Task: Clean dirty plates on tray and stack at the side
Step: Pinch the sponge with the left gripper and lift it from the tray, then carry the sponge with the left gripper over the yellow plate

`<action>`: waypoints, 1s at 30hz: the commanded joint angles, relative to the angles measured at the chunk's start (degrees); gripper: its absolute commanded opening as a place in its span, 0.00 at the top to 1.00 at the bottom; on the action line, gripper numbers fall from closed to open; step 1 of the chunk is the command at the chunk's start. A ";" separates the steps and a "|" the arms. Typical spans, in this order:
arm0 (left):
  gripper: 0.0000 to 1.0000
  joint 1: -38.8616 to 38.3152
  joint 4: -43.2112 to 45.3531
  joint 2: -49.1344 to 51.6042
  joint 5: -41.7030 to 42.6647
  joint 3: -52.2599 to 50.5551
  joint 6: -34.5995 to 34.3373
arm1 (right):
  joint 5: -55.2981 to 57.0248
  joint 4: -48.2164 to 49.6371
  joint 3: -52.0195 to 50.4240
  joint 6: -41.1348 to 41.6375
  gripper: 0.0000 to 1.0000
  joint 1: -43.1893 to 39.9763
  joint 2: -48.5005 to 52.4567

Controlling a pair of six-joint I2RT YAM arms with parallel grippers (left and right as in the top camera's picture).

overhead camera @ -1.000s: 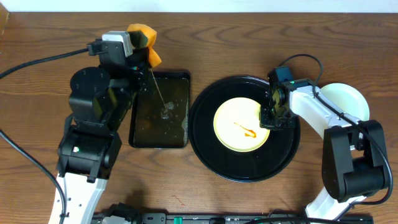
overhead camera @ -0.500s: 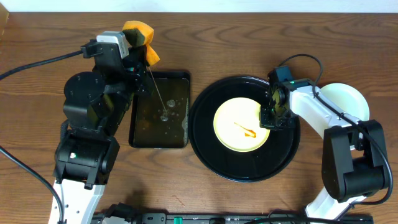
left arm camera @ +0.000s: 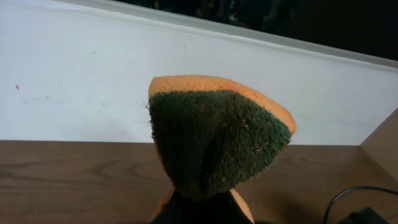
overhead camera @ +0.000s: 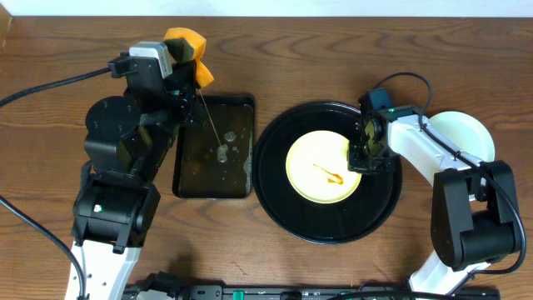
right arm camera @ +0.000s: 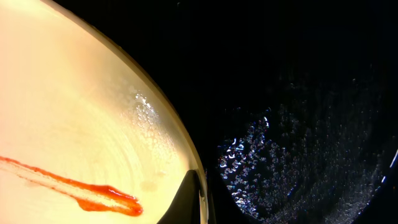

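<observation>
**Overhead:** wooden desk (overhead camera: 275,50). Round yellow plate (overhead camera: 312,150) with a sauce streak (overhead camera: 331,175) sits mid tray (overhead camera: 279,196), which is glossy black. Right jaws are at its right rim. Pale plate (overhead camera: 466,129) lies on the desk right of the tray, partly under the arm. Sponge (overhead camera: 187,46) is held high above the wet rectangular tray (overhead camera: 212,179).

**Left wrist:** sponge texture shows only here. Orange foam, coarse dark-green pad, folded. Left jaws pinch its base, mostly cut off below.

**Right wrist:** droplets (right arm camera: 249,149) on the tray. Right jaws are close together, pinching the plate rim. The outer one is lost against the black.

Top-down overhead; wrist views close, plate (overhead camera: 323,167) shared
</observation>
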 commanded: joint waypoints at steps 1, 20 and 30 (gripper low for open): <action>0.93 -0.02 -0.66 -0.81 -0.68 0.09 0.55 | 0.35 -0.04 -1.64 -0.07 0.99 -0.35 1.07; 0.92 -3.26 -24.15 31.91 -0.04 0.04 -4.90 | 0.35 -0.68 -1.64 -0.07 0.99 -0.35 1.05; 0.93 -3.26 -24.63 33.35 -0.04 0.04 -4.90 | 0.35 -0.46 -1.64 -0.07 0.99 -0.35 1.05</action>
